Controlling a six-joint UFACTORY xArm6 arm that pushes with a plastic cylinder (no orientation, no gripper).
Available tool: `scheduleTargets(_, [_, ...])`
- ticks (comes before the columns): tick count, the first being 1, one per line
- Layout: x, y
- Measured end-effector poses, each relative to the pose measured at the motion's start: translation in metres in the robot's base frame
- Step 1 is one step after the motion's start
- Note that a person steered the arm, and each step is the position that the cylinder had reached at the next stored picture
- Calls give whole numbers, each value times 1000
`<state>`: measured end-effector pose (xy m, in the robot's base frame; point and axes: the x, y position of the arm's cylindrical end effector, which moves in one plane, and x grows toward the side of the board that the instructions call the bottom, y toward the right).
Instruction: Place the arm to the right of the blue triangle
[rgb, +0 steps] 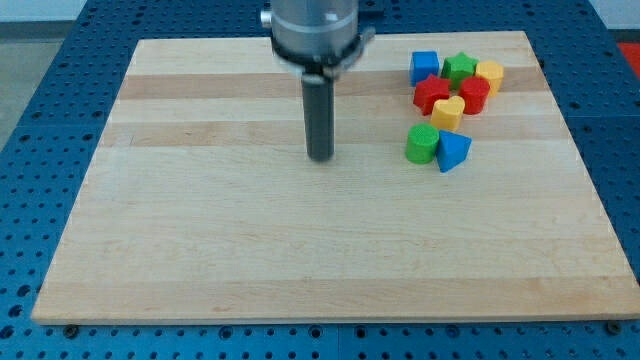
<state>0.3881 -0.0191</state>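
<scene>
The blue triangle (453, 151) lies on the wooden board (300, 250) at the view's upper right, touching a green cylinder (422, 144) on its left. My tip (320, 157) is moving over the board well to the left of both, roughly level with them. The rod rises straight up to the arm's grey end at the view's top.
Above the triangle sits a tight cluster: a blue cube (425, 67), a green star (460, 68), a yellow block (489, 75), a red star (433, 94), a red cylinder (474, 95) and a yellow heart (448, 112). A blue perforated table surrounds the board.
</scene>
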Motion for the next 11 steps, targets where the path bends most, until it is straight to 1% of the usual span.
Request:
scheduleTargets(1, [-27,-1])
scheduleTargets(4, [-25,-1])
scheduleTargets(5, [57,15])
scheduleTargets(6, [145,75])
scheduleTargets(7, [211,164])
scheduleTargets(8, [196,263])
scheduleTargets(9, [125,285])
scheduleTargets(11, [98,270])
